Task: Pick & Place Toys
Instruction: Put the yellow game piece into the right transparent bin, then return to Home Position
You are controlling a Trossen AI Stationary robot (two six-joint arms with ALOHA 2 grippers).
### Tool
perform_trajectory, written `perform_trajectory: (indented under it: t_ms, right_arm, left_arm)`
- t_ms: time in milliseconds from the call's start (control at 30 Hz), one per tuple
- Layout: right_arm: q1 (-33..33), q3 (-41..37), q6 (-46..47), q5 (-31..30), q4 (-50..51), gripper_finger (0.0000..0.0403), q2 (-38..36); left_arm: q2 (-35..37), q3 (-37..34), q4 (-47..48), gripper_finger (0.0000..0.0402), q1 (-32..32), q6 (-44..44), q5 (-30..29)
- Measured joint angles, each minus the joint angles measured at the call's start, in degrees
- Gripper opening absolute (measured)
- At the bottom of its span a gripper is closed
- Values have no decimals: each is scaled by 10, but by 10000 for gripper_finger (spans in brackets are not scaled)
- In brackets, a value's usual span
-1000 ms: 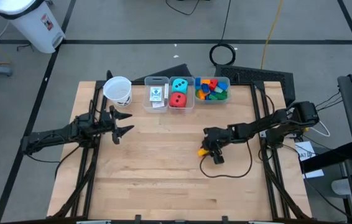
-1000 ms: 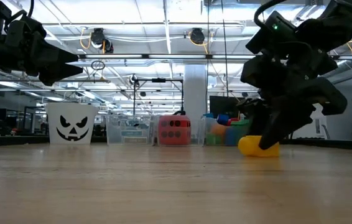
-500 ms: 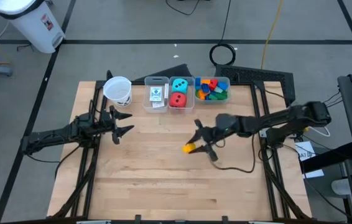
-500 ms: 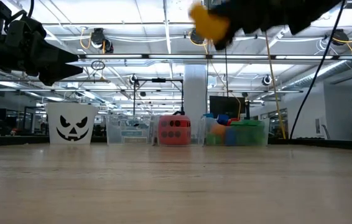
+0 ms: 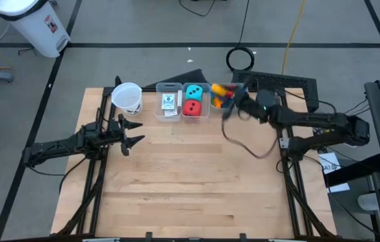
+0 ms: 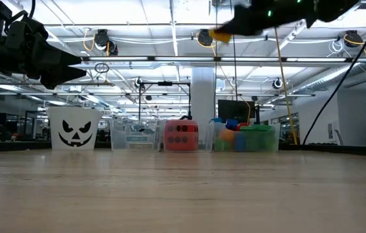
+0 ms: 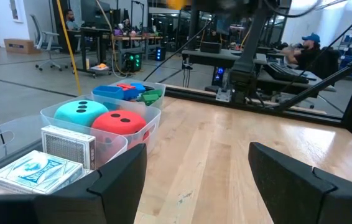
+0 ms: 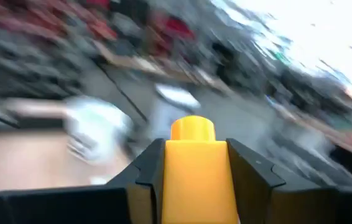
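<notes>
My right gripper (image 5: pixel 226 98) is shut on a yellow plastic brick (image 8: pixel 194 171), high above the table by the clear bin of coloured bricks (image 5: pixel 230 99) at the far edge. The brick also shows in the low view (image 6: pixel 220 35). A teal die (image 7: pixel 80 112) and a red die (image 7: pixel 120 121) lie in the middle bin (image 5: pixel 193 101). Two white card packs (image 7: pixel 68 147) lie in the left bin (image 5: pixel 168 102). My left gripper (image 5: pixel 133 132) is open and empty, hovering at the table's left side. My right gripper pinches the yellow brick by its two opposite sides (image 8: pixel 163 180) between its two fingers. The brick's round stud (image 8: pixel 193 128) points forward, away from the wrist. The brick is lifted clear of the table, high above the level of the bins.
A white paper cup with a pumpkin face (image 5: pixel 127 97) stands left of the bins at the far edge. A black cable (image 5: pixel 247 144) hangs from my right arm over the table. The near half of the wooden table (image 5: pixel 190 195) holds no objects.
My right gripper has lifted the yellow brick off the table's middle right, risen high, and swung toward the far edge to the brick bin. It has closed on the brick. My left arm has kept still.
</notes>
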State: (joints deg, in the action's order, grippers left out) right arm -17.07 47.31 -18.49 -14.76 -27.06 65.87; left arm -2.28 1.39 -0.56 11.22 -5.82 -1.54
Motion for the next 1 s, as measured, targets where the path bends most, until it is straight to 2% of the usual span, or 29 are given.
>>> perform_trajectory:
  t_ms: [100, 200, 300, 400, 533, 667, 800, 1000]
  right_arm:
    - [-77, 0, 38, -31, 63, 126, 9]
    - [-151, -5, 118, -31, 138, 132, 27]
    - [-208, -35, 177, -32, 160, 125, 50]
    - [-236, -78, 218, -30, 156, 118, 64]
    - [-243, -134, 237, -14, 119, 118, 71]
    - [-240, -174, 240, -11, 78, 140, 74]
    - [-235, -178, 222, -11, 76, 183, 68]
    - [-207, -143, 210, -15, 89, 271, 26]
  left_arm:
    - [0, 0, 0, 287, 0, 0, 0]
    - [0, 0, 0, 287, 0, 0, 0]
    - [0, 0, 0, 287, 0, 0, 0]
    - [0, 0, 0, 287, 0, 0, 0]
    - [0, 0, 0, 287, 0, 0, 0]
    - [0, 0, 0, 287, 0, 0, 0]
    - [0, 0, 0, 287, 0, 0, 0]
    - [0, 0, 0, 287, 0, 0, 0]
